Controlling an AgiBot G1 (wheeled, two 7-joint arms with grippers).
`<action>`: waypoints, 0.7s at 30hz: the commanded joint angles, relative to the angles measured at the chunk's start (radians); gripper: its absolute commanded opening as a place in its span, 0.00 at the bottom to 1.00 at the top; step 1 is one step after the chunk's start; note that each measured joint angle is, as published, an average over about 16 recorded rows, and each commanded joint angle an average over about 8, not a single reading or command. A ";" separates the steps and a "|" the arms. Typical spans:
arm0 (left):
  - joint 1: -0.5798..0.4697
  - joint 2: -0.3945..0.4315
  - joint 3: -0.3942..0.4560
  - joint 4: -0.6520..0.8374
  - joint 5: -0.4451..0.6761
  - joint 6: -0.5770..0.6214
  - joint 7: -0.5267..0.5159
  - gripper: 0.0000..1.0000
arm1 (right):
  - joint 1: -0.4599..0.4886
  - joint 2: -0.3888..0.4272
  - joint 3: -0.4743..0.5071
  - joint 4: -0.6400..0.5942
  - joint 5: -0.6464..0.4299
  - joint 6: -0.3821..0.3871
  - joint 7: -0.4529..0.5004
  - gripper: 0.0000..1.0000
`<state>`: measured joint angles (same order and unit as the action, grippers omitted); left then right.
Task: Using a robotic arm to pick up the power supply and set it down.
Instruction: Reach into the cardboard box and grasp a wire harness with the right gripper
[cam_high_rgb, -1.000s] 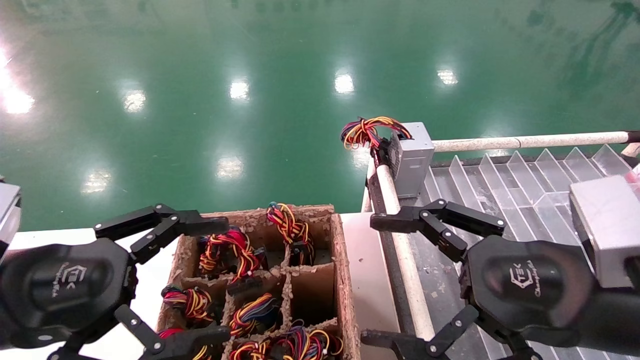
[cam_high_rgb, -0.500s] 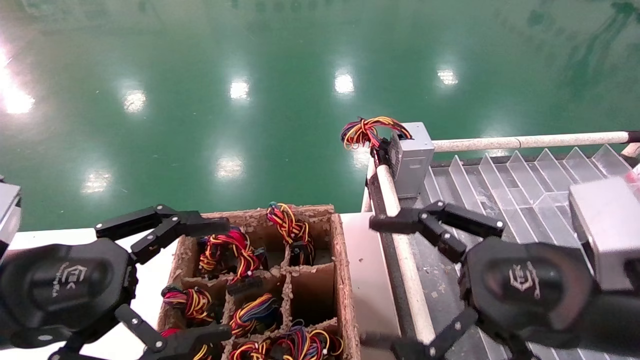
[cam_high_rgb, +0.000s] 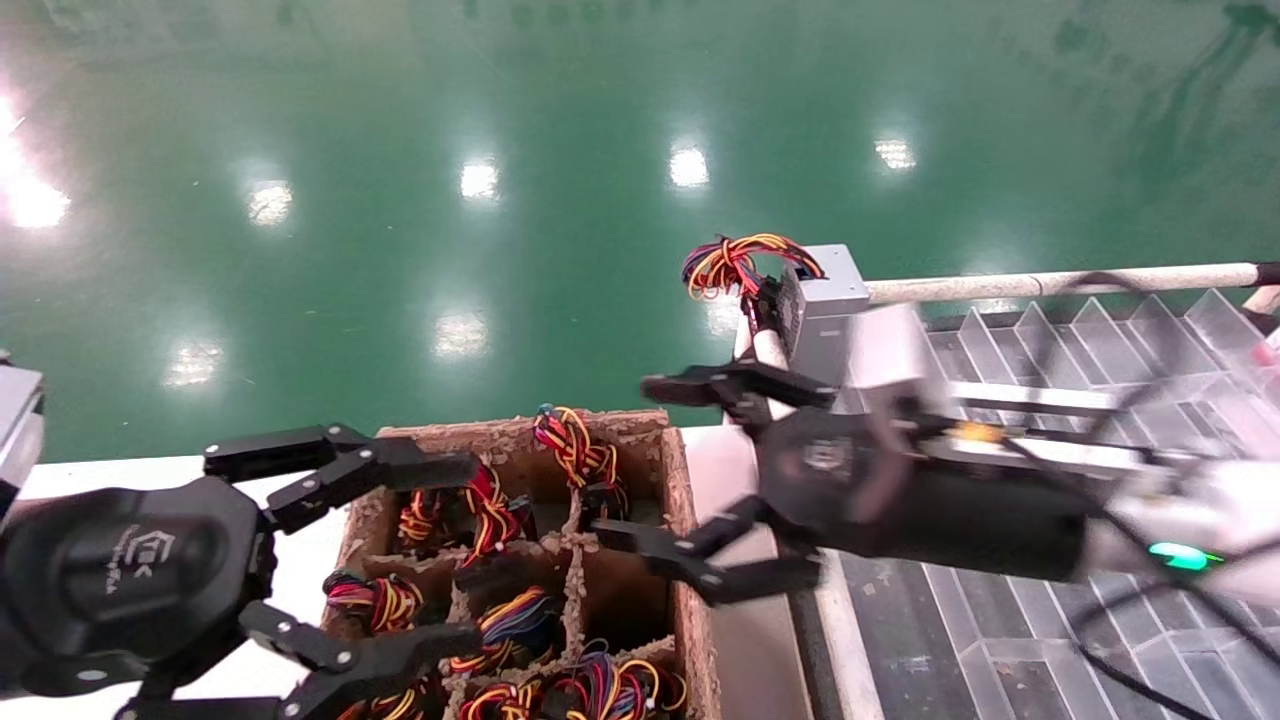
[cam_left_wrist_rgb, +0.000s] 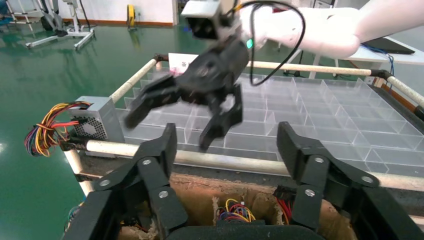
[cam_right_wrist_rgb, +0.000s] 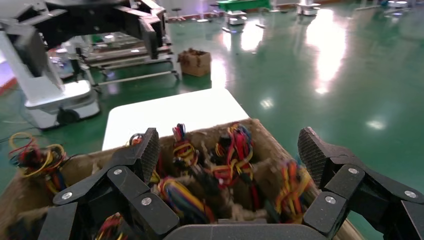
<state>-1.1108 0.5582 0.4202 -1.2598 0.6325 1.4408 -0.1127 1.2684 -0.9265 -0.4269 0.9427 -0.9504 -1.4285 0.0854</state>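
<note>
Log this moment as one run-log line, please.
right gripper: open, at cardboard box edge | left gripper: open, over box | power supply: in compartment, ungrasped

Brown divided cardboard box (cam_high_rgb: 690, 520) at lower centre of head view, cells holding bundles of red, yellow, black and purple wires (cam_high_rgb: 580, 455). White tabletop (cam_high_rgb: 735, 600) under it. Clear plastic divider tray (cam_high_rgb: 1090, 340) at right, framed by white tube rails (cam_high_rgb: 1050, 283). Grey box with yellow-orange and blue-purple wires (cam_high_rgb: 825, 290) at the tray's upper-left corner. Glossy green floor (cam_high_rgb: 450, 200) fills the upper frame.
</note>
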 joint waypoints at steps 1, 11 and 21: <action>0.000 0.000 0.000 0.000 0.000 0.000 0.000 0.00 | 0.030 -0.054 -0.021 -0.066 -0.024 -0.005 -0.025 1.00; 0.000 0.000 0.000 0.000 0.000 0.000 0.000 0.00 | 0.172 -0.282 -0.084 -0.462 -0.100 -0.030 -0.202 1.00; 0.000 0.000 0.000 0.000 0.000 0.000 0.000 0.00 | 0.245 -0.417 -0.123 -0.691 -0.154 0.044 -0.315 0.29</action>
<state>-1.1108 0.5582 0.4202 -1.2598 0.6325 1.4408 -0.1127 1.5056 -1.3314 -0.5512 0.2759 -1.0970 -1.4011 -0.2195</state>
